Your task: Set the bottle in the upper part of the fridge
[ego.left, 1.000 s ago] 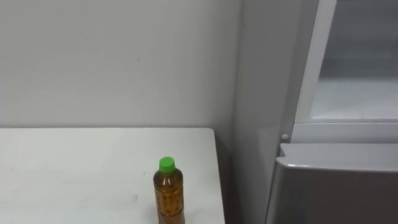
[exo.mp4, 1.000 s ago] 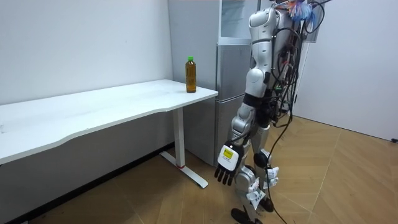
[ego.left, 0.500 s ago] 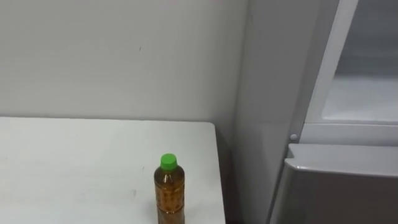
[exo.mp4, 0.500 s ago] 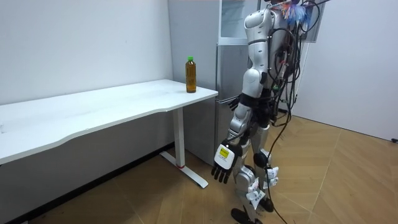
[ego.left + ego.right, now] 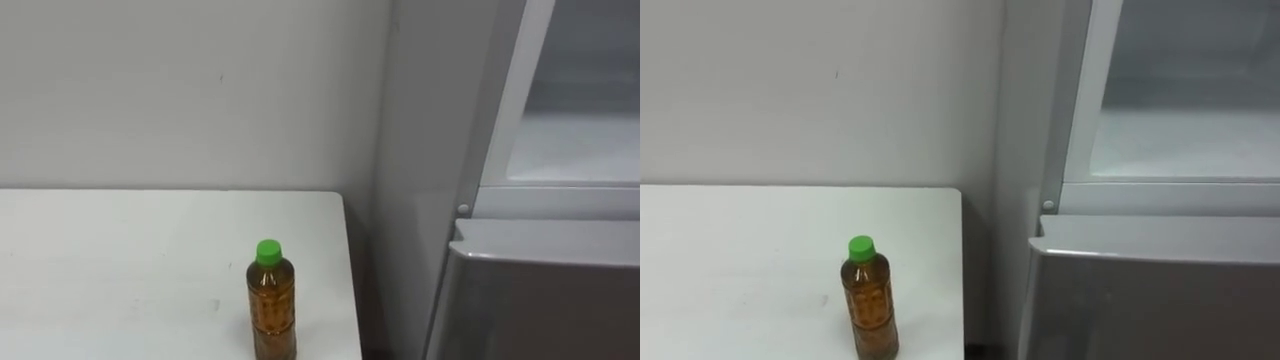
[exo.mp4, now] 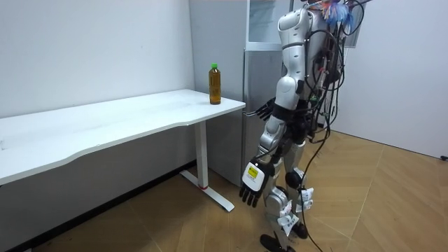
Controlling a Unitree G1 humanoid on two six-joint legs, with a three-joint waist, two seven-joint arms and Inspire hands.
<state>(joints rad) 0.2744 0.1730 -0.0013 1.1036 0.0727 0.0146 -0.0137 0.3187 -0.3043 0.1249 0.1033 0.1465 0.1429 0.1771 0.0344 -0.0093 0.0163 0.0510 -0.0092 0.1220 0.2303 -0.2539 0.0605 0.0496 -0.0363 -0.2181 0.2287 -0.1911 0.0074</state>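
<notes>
I'm looking at a white wall (image 5: pixel 180 90) and, in the room view, a wood floor (image 6: pixel 378 203). The robot is standing at the grey fridge (image 6: pixel 253 77), which is sitting just beside the end of the long white table (image 6: pixel 105 133). The eye views are giving me the fridge's pale upper inside above its grey lower door. The bottle (image 5: pixel 271 305), amber with a green cap, is standing upright on the table near the fridge-side corner. The room view is giving me the hands. The left hand (image 6: pixel 250 187) is hanging low, fingers loose and empty. The right hand (image 6: pixel 264 110) is sitting at waist height, fingers spread and empty.
</notes>
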